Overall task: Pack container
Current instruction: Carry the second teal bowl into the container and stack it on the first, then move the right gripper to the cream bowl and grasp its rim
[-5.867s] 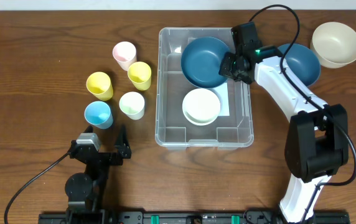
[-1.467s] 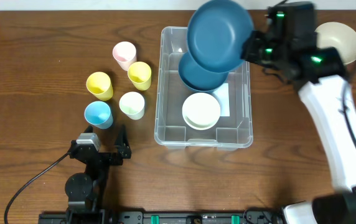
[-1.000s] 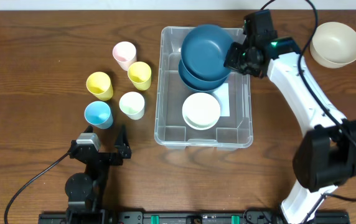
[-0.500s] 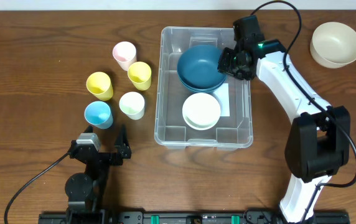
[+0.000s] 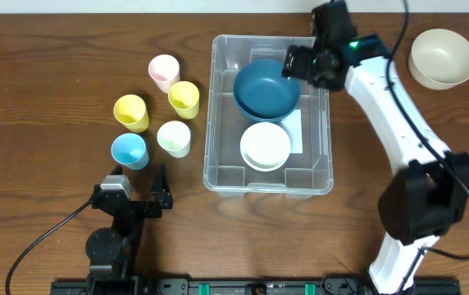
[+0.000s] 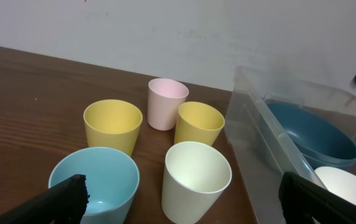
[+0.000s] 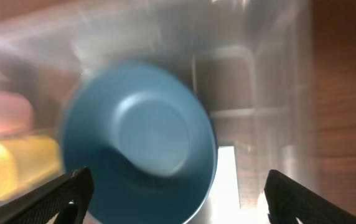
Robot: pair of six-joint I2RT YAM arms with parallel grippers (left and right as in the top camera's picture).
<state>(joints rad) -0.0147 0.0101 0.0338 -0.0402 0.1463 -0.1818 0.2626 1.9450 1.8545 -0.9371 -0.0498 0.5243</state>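
Observation:
The clear plastic container [image 5: 215,123] stands mid-table. Inside it, a blue bowl [image 5: 266,88] lies nested in another blue one at the far end, and a white bowl [image 5: 266,146] sits nearer. My right gripper [image 5: 300,67] hovers open above the blue bowl's right rim, holding nothing. The right wrist view is blurred: the blue bowl [image 7: 137,143] lies below the open gripper [image 7: 178,199]. My left gripper [image 5: 139,176] rests open near the front left. In its view, the gripper [image 6: 190,202] frames the cups, with the container [image 6: 259,118] to the right.
Several cups stand left of the container: pink [image 5: 164,72], two yellow [image 5: 184,99] [image 5: 131,112], pale green [image 5: 174,138] and light blue [image 5: 129,151]. A beige bowl [image 5: 442,57] sits at the far right.
My right gripper lowered the second blue bowl onto the first inside the container, opened and let go. It has since lifted well away. The left arm has not moved.

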